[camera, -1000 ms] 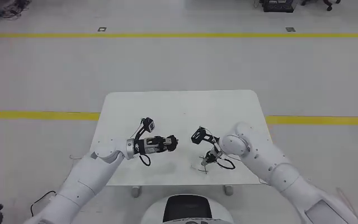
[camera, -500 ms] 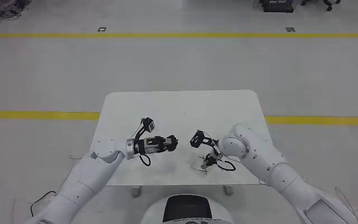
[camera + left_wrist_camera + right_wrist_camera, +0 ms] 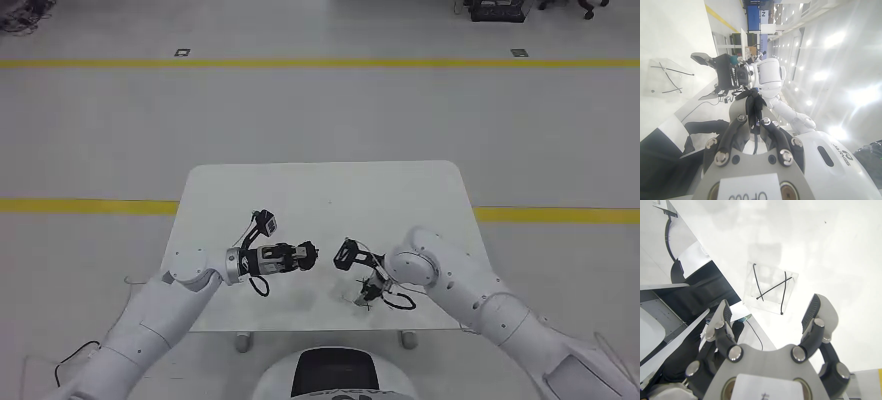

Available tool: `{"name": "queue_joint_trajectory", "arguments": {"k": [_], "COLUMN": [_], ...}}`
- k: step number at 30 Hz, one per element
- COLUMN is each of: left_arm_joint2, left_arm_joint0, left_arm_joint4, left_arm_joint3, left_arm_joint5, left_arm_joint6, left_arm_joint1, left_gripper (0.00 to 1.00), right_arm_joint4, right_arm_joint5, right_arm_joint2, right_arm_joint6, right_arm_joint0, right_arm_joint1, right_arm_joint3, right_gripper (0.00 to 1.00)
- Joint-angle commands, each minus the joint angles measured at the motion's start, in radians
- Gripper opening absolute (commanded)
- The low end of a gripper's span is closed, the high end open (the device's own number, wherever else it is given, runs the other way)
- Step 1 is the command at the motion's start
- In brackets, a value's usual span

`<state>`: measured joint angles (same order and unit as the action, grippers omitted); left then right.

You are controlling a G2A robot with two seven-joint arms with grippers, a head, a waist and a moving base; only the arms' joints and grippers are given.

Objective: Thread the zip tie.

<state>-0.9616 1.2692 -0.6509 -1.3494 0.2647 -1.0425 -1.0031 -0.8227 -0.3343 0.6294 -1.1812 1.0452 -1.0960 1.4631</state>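
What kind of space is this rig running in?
Probably a large indoor robotics lab or test hall: yellow lines run across a wide pale floor, a lone white table stands in the open, and a high ceiling carries rows of lights above distant workbenches.

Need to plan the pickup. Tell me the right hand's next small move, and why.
Probably lower the right hand toward the clear tray and centre on one tie. Its jaws stand open and empty above the tray, and the three black zip ties lie inside it, crossed, none gripped.
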Motion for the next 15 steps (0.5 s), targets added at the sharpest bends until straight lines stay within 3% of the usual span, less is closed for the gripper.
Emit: {"name": "queue_joint_trajectory", "arguments": {"k": [1,2,6,15], "left_arm_joint2": [0.0,0.0,0.0,0.0], "left_arm_joint0": [0.0,0.0,0.0,0.0], "left_arm_joint4": [0.0,0.0,0.0,0.0], "left_arm_joint3": [0.0,0.0,0.0,0.0], "left_arm_joint5": [0.0,0.0,0.0,0.0], "left_arm_joint6": [0.0,0.0,0.0,0.0], "left_arm_joint1": [0.0,0.0,0.0,0.0], "left_gripper": [0.0,0.0,0.0,0.0], "right_arm_joint4": [-0.014,-0.02,-0.03,-0.006], "right_arm_joint5": [0.005,0.006,0.001,-0.006], "right_arm_joint2": [-0.005,-0.009,-0.017,-0.038], "right_arm_joint6": [-0.008,-0.011,-0.008,0.002], "right_arm_joint0": [0.001,0.002,0.002,-0.01], "right_arm_joint1": [-0.001,-0.001,-0.004,-0.004], "right_arm_joint3": [0.008,0.011,0.011,-0.014], "right_gripper": [1.0,1.0,0.49,0.37]}}
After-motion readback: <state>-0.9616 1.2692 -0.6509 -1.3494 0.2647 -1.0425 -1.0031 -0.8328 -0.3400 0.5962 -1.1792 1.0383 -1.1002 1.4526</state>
